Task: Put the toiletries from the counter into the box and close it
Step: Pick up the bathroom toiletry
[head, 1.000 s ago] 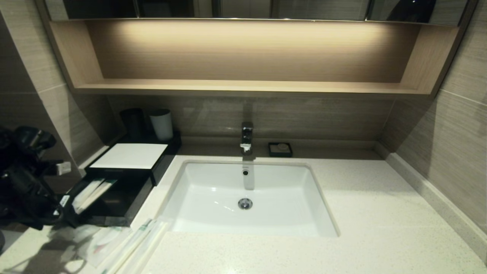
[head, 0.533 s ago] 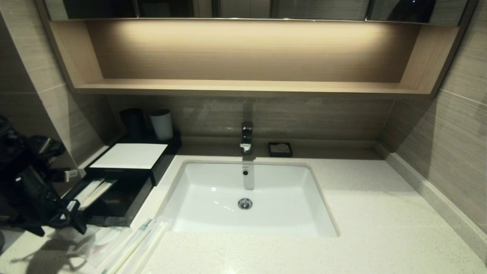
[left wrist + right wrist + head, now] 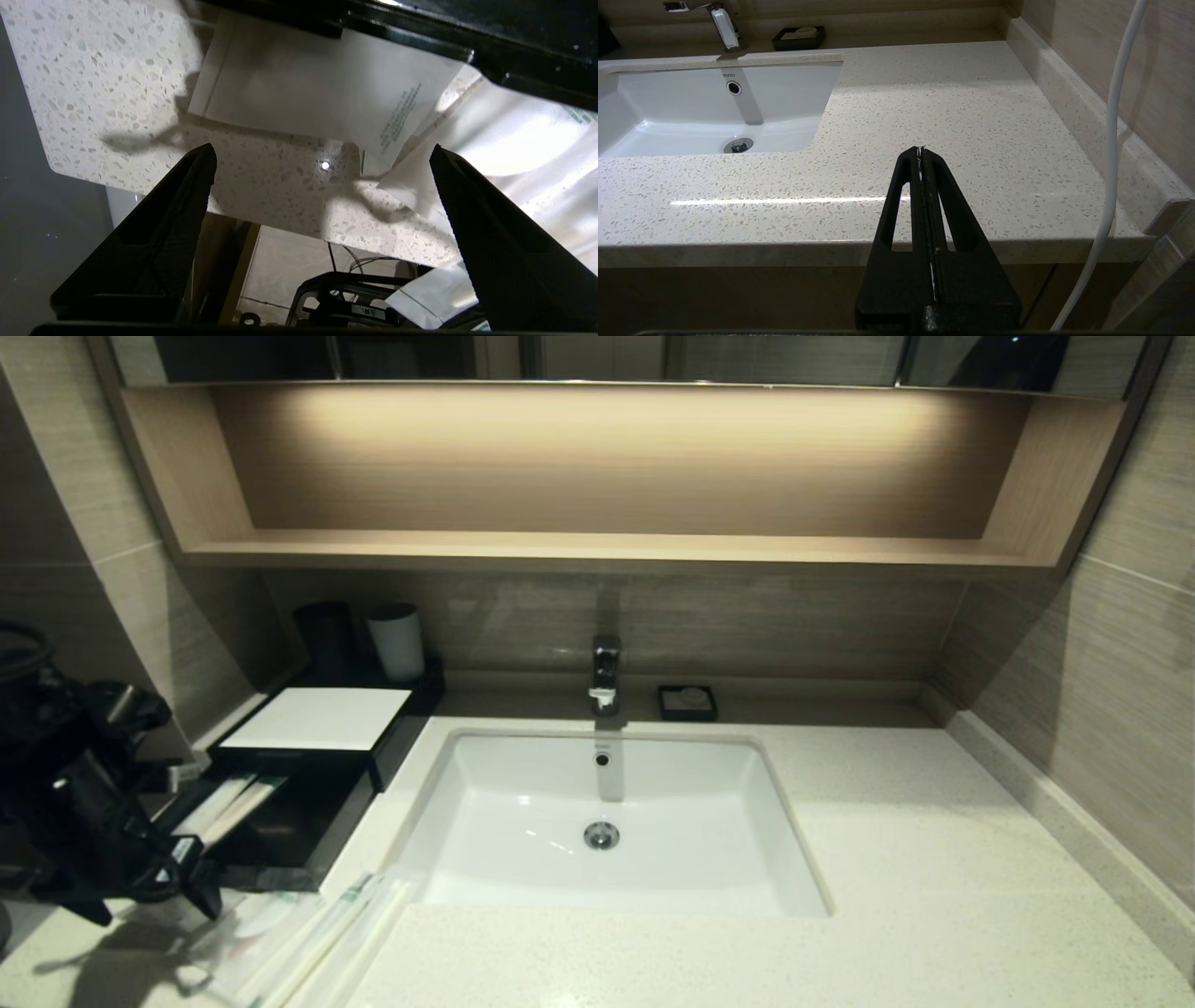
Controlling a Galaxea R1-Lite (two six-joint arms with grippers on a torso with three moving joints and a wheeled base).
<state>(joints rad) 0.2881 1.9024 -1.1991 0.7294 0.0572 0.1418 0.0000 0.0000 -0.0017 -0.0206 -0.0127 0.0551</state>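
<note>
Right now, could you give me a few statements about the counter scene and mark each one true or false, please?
1. The left gripper is open above the counter, near the packets. True.
2. The right gripper is open. False: its fingers are pressed together, holding nothing.
3. The black box is open, with packets inside. True.
4. All the toiletries are already in the box. False: several packets lie on the counter in front of it.
5. Water is running from the faucet. False: none is visible.
</note>
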